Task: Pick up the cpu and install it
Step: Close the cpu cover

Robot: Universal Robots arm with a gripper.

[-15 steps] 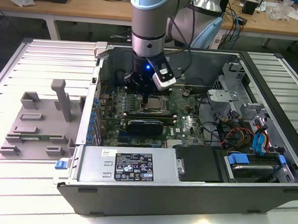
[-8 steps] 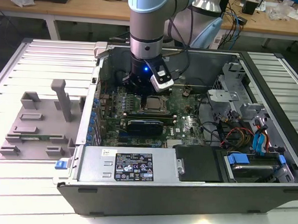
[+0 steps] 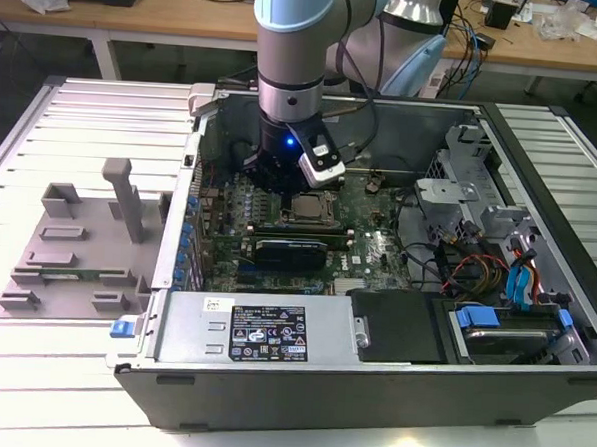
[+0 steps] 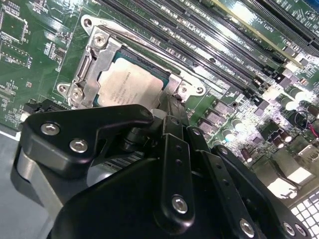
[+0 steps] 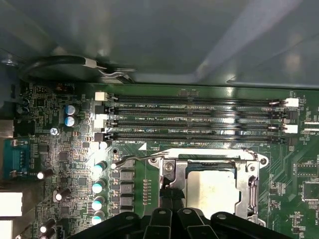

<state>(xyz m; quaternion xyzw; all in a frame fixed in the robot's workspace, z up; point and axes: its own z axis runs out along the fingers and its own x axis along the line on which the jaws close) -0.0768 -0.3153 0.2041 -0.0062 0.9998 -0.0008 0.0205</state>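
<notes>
Nearest wrist cameras: gripper low over motherboard, fingers pinched together, nothing held, tips at edge of socket frame. Just past tips: cpu lying flat in socket, silvery top up, metal frame around it. Beyond socket: memory slots in parallel rows. In exterior view, black expansion card near socket, all inside open computer case. Grey tray on slatted table, beside case on exterior view's left.
</notes>
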